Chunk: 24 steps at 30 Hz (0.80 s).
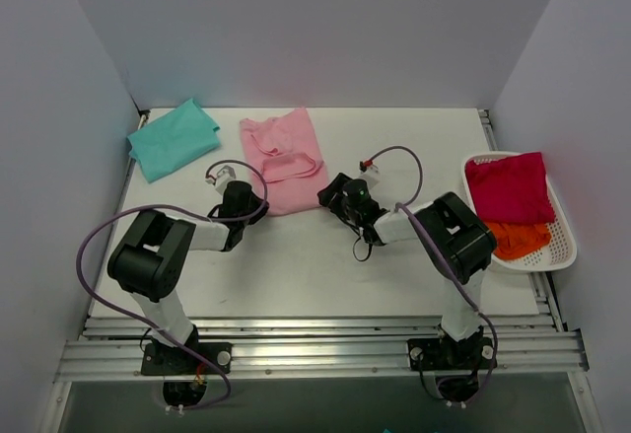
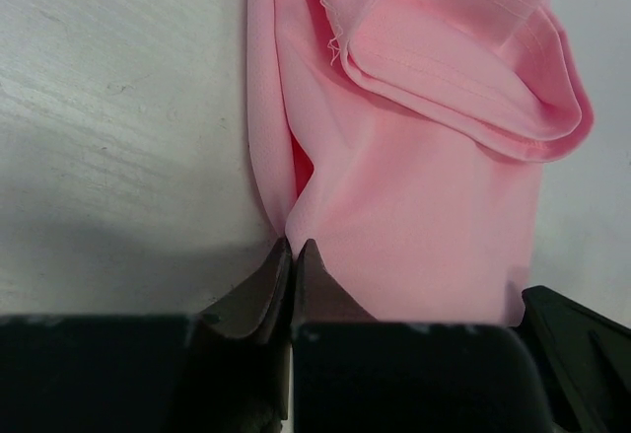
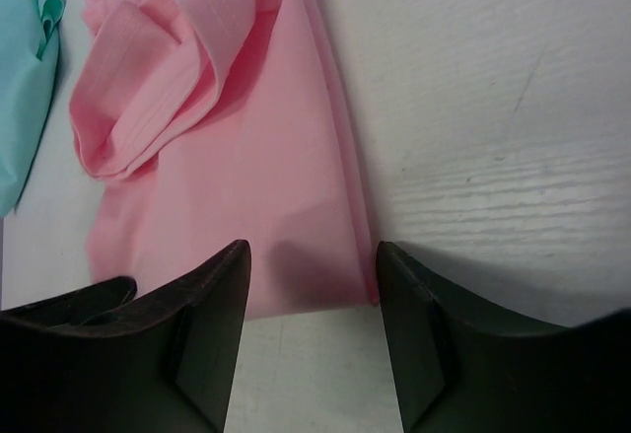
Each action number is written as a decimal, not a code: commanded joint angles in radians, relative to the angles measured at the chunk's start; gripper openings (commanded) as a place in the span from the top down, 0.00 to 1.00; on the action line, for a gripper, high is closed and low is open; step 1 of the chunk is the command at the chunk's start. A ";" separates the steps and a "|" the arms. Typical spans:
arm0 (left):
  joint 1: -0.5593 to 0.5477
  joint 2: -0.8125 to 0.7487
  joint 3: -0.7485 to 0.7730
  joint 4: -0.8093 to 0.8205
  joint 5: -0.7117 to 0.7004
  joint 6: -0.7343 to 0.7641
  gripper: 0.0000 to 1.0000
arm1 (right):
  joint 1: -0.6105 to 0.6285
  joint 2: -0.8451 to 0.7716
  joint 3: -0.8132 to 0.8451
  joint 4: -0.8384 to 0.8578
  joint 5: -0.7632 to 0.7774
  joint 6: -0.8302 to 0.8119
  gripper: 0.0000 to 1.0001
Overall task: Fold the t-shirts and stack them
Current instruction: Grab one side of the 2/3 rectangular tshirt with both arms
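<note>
The pale pink t-shirt (image 1: 284,160) lies partly folded at the back middle of the table, with one sleeve bunched on top. The teal t-shirt (image 1: 173,139) lies folded at the back left, and its edge shows in the right wrist view (image 3: 25,78). My left gripper (image 1: 249,202) is at the pink shirt's near left corner. In the left wrist view its jaws (image 2: 293,246) are shut and pinch the edge of the pink cloth (image 2: 414,186). My right gripper (image 1: 331,197) is open. It straddles the pink shirt's near right corner (image 3: 296,206), fingers (image 3: 311,275) just above the table.
A white basket (image 1: 554,255) stands at the right edge of the table. It holds a red cloth (image 1: 508,188) and an orange cloth (image 1: 518,238). White walls enclose the table at the back and sides.
</note>
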 commanded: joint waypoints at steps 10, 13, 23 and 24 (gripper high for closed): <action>0.001 -0.045 -0.003 -0.017 -0.005 0.019 0.98 | 0.085 0.022 0.035 -0.070 0.012 0.023 0.85; 0.003 -0.103 0.003 -0.063 0.000 0.031 0.98 | 0.085 -0.020 0.041 -0.112 0.029 0.011 0.99; 0.001 -0.397 -0.014 -0.208 0.023 0.057 0.98 | 0.137 -0.264 -0.010 -0.236 0.124 -0.008 1.00; 0.001 -0.417 -0.020 -0.230 0.026 0.056 0.98 | 0.147 -0.286 -0.013 -0.251 0.133 -0.006 1.00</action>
